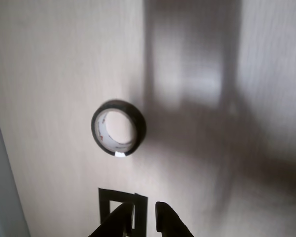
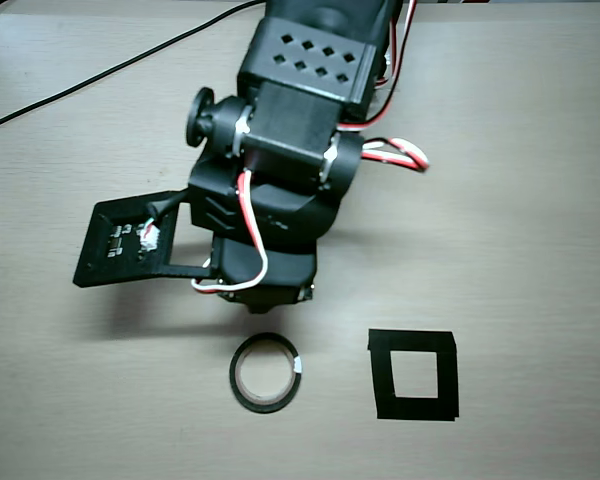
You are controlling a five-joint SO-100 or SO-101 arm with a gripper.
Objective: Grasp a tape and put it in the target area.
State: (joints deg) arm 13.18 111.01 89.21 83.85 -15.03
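In the wrist view the gripper (image 1: 144, 213) enters from the bottom edge, its two dark fingers drawn close with only a thin gap between the tips — nearly together, and holding nothing. From overhead the fingers are hidden under the arm (image 2: 280, 190), which reaches from the far edge of the table (image 2: 540, 150) toward the near one.

Just past the arm's tip lies the tape (image 2: 265, 372), flat on the wood, near the near edge and about midway along it, hole facing up. A small white tab sits on its rim. Beside it, toward the near right corner in the overhead view and apart from the roll, is the target (image 2: 413, 374), a hollow black square; the wrist view catches much of it, two corners included, partly behind the left finger.

The tape looks light and stiff — a thin ring that should slide easily on the smooth top. The likely hold is across the wall, one finger inside the hole and one outside, which calls for the fingers to part first.
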